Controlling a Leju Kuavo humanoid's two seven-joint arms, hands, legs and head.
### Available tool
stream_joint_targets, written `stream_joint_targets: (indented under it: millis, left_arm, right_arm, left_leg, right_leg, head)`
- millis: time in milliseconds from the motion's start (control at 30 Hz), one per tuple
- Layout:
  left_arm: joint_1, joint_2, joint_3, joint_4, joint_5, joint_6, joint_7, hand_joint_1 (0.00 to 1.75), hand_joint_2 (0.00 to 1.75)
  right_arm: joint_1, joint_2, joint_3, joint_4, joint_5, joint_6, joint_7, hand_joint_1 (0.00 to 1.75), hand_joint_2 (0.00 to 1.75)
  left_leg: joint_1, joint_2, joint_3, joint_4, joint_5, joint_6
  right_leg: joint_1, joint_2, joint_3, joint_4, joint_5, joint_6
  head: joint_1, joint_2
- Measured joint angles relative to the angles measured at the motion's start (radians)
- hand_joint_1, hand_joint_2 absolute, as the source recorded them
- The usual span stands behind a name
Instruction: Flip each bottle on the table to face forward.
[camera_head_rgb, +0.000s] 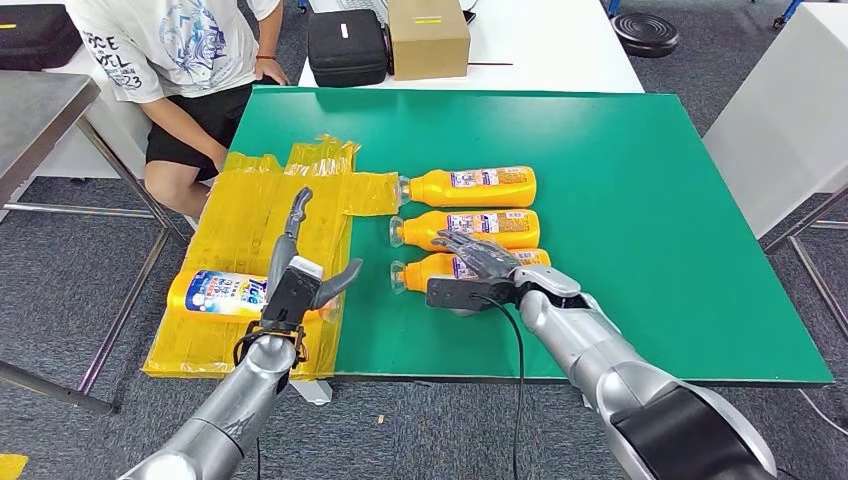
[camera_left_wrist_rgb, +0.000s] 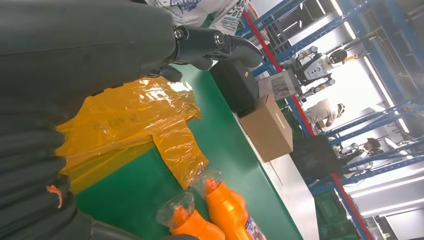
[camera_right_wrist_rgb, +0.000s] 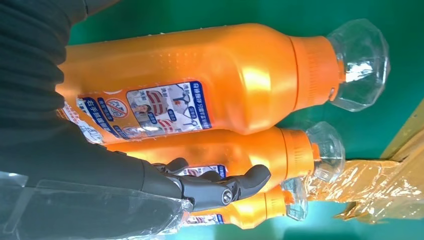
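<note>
The right robot hand (camera_head_rgb: 480, 258) is hovering, fingers spread and holding nothing, over the nearest bottle (camera_head_rgb: 440, 270) at frame centre, needing a firm grip before rolling it.

Three orange plastic bottles (camera_head_rgb: 468, 187) lie side by side on a green desk (camera_head_rgb: 640, 180). The right hand (camera_head_rgb: 478, 262) rests spread over the nearest one. The left hand (camera_head_rgb: 297, 275), fingers apart, hovers beside crinkled yellow plastic sheeting (camera_head_rgb: 250, 215), where a blue-labelled orange bottle (camera_head_rgb: 215, 294) lies.
</note>
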Motion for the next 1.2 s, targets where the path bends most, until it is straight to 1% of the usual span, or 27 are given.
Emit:
stream_joint_targets:
  millis: [833,1200]
  left_arm:
    - [0.003,0.0,0.0,0.0,-0.001,0.0,0.0,0.0,1.75]
    - [0.007,0.002,0.001,-0.008,-0.009,0.0,0.003,0.0,1.75]
  right_arm:
    - [0.002,-0.008,0.003,0.0,0.0,0.0,0.001,0.0,1.75]
    - [0.012,-0.022,0.003,0.0,0.002,-0.002,0.022,0.0,1.75]
  left_leg:
    - [0.0,0.0,0.0,0.0,0.0,0.0]
    - [0.0,0.0,0.0,0.0,0.0,0.0]
  right_leg:
    - [0.0,0.0,0.0,0.0,0.0,0.0]
    - [0.0,0.0,0.0,0.0,0.0,0.0]
  head:
    - [0.0,0.0]
    - [0.0,0.0]
